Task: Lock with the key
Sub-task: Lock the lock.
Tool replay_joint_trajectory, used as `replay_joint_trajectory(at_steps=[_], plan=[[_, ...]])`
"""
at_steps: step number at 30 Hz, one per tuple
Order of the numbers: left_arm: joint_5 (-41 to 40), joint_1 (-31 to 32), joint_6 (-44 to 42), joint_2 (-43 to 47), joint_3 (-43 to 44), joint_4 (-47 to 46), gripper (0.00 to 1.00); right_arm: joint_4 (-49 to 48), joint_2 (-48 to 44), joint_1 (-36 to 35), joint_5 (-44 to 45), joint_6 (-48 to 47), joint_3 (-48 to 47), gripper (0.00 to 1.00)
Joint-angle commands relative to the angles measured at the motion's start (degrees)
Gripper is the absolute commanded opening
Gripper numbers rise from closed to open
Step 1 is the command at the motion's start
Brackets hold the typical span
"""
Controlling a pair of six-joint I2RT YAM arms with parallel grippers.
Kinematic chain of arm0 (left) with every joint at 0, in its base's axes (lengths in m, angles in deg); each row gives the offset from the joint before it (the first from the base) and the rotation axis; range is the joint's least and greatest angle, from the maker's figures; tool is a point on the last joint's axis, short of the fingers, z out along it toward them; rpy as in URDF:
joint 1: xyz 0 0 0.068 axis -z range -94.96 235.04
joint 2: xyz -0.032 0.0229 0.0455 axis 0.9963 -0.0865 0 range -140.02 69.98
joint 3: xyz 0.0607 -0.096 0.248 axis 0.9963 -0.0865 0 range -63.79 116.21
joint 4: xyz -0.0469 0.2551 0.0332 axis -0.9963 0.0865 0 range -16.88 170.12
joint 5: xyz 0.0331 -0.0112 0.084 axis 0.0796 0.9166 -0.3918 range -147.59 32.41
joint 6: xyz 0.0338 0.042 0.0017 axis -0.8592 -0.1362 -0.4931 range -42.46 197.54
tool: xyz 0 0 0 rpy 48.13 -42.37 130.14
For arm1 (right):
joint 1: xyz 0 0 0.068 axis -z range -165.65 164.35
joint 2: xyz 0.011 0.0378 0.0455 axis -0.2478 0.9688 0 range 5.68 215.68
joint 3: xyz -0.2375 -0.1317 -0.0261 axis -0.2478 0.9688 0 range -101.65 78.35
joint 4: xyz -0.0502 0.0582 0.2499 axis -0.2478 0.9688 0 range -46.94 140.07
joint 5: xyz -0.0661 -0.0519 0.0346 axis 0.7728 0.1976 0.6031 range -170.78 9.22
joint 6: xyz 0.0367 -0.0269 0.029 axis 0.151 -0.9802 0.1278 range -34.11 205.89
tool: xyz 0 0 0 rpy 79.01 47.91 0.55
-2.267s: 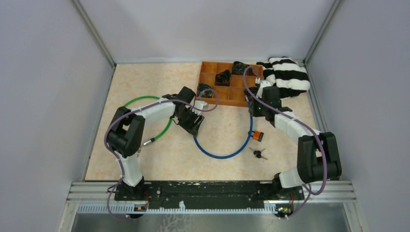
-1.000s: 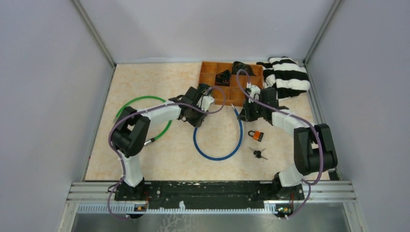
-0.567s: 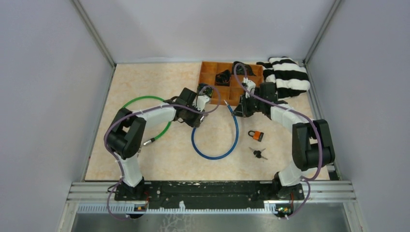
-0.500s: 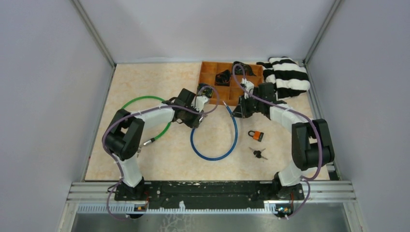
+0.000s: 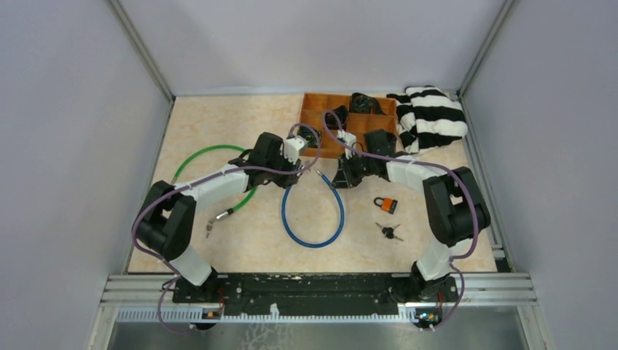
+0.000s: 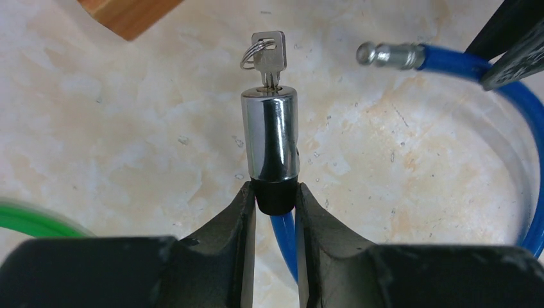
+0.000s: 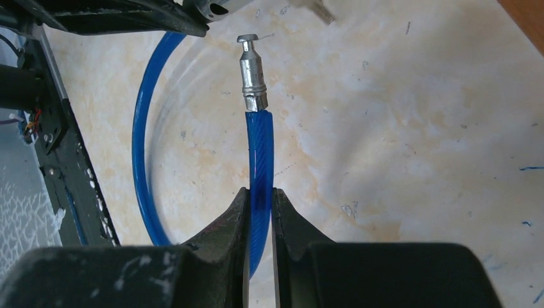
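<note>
Pale marbled beige worktop [image 5: 218, 124] filled your cell, boxed in by plain grey-lilac walls [image 5: 73, 146] with an aluminium rail [image 5: 321, 281] along the near edge.

Your left fingers [image 6: 237, 218] were clamped on the black collar at the base of the chrome lock barrel [image 6: 271, 135]. The barrel pointed away from the wrist, low over the worktop. Its small silver key [image 6: 269, 59] sat in the far end, with a split ring through the bow. Any stamping on the key or barrel was too small for you to read.

Your right fingers [image 7: 234, 218] were pinched on the blue cable [image 7: 260, 147] a little way behind its metal pin [image 7: 252, 74]. The pin lay close to the barrel but apart from it, not inserted. From there the cable curved round in a loop on the worktop between the two arms.

To the left a green cable [image 5: 211, 149] arced under your left arm. To the right an orange padlock [image 5: 387, 204] lay flat, with a loose bunch of keys [image 5: 390, 232] just nearer the rail. At the back stood an orange divided tray [image 5: 315, 102], with a black-and-white striped cloth [image 5: 433, 117] heaped beside it.
</note>
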Motion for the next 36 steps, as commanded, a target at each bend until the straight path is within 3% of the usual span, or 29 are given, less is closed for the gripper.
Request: replay_joint_trajectory(at_steps=[1,36], plan=[[0.7,-0.4,1.4,2.2,-0.4,-6.1,0.00,-0.8,1.7,-1.8,-4.0,-2.0,-4.3,0.00],[4.1,0.4,0.1,3.7,-2.4,-9.0,0.00,2.5,7.8,-4.9,-5.4,-1.4,-10.3,0.00]])
